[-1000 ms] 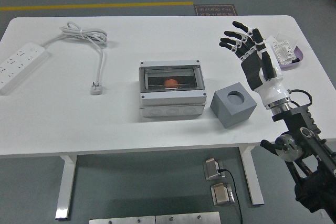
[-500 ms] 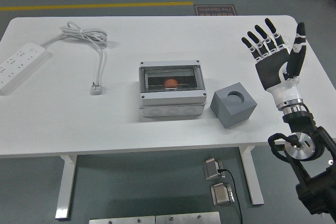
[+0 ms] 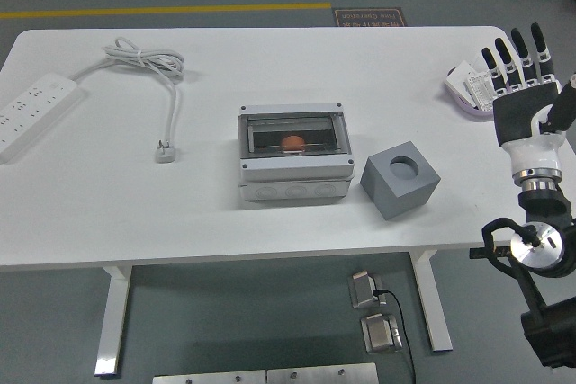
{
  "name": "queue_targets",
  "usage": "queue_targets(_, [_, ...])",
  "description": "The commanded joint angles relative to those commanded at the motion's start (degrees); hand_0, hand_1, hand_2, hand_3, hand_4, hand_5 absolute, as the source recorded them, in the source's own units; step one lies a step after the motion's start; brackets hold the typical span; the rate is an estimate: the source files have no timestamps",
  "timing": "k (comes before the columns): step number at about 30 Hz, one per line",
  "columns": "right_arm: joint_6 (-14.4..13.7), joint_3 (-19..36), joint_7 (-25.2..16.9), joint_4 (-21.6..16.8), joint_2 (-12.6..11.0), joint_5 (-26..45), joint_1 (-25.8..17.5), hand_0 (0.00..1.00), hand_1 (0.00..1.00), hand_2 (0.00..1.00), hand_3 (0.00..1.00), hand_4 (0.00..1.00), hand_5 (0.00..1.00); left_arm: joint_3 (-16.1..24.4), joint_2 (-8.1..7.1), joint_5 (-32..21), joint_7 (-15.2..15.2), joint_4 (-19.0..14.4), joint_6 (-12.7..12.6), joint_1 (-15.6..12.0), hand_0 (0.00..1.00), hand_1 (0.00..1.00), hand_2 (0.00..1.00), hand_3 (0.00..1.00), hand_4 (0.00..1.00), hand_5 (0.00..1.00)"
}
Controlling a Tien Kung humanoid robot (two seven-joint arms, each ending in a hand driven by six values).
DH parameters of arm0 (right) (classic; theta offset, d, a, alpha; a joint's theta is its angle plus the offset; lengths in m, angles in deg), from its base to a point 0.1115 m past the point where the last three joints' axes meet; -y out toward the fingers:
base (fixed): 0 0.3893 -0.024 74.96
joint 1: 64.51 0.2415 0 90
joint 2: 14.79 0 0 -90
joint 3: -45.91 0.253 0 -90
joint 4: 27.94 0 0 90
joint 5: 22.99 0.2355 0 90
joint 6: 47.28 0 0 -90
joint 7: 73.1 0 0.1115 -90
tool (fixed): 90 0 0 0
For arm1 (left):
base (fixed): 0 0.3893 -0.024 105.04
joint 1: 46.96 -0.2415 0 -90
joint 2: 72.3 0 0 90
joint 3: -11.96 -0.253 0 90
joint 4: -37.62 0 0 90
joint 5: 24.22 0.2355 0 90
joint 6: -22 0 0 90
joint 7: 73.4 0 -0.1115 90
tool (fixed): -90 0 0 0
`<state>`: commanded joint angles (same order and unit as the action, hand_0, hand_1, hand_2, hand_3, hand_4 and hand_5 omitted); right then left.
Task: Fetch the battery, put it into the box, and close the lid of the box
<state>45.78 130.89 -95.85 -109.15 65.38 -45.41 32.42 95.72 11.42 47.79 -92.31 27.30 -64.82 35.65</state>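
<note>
Box is seen well to the left of the right hand, lid shut, with an orange object, presumably the battery, visible inside through the window. Nearer the hand a grey cube is found. The hand is raised at the table's right edge, fingers extended, nothing held. The task is judged essentially finished.

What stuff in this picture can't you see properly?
- The little dish at the table's right edge in the head view: the right hand covers part of it, so what it holds is unclear.
- The orange thing in the box: seen through the see-through lid, too small to name.
- The hole in the grey cube: too dark to see inside.
- The left arm: not in the picture.
</note>
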Motion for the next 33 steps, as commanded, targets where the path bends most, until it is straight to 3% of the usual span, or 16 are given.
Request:
queue_targets(16, [-0.86, 2.02, 0.91, -4.61, -0.49, -3.53, -1.17, 0.706, 0.638, 0.675, 0.707, 0.934, 0.889, -0.08, -0.05, -1.50, 1.61, 0.00, -0.06, 1.32, 0.725, 0.734, 0.714, 0.780, 0.820, 0.500])
queue_targets(33, [-1.62, 5.99, 1.72, -5.75, -0.98, -5.69, -2.43, 0.700, 0.638, 0.676, 0.707, 0.932, 0.891, 1.48, -0.50, 2.59, 5.59, 0.00, 2.06, 2.42, 0.722, 0.732, 0.713, 0.779, 0.818, 0.503])
